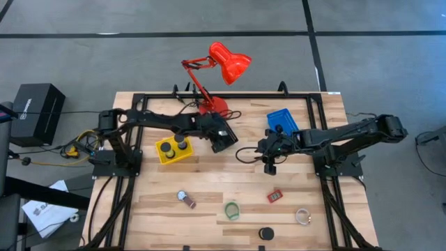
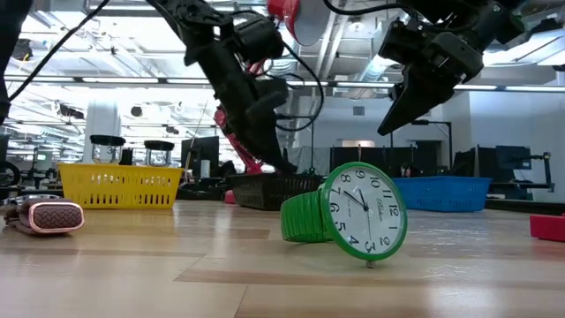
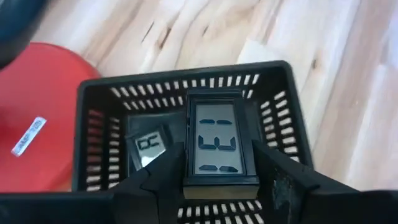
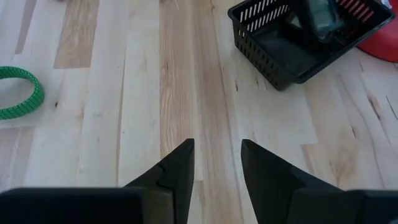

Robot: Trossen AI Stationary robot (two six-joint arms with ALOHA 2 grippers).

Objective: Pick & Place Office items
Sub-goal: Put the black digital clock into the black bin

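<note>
**Digital clock hangs over the black tray**

Digital clock (image 3: 217, 144), centre of the left wrist view, sits pinched in the left tool (image 3: 214, 180) above the black mesh tray (image 3: 93, 124). My call: lower it level, then release. Right tool (image 4: 217, 163), centre-right from above, hovers spread and empty over the table (image 4: 112, 143).

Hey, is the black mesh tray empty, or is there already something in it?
Not empty. In the left wrist view the black mesh tray holds a small LCD clock, and the left gripper holds a second digital clock over it.
</note>
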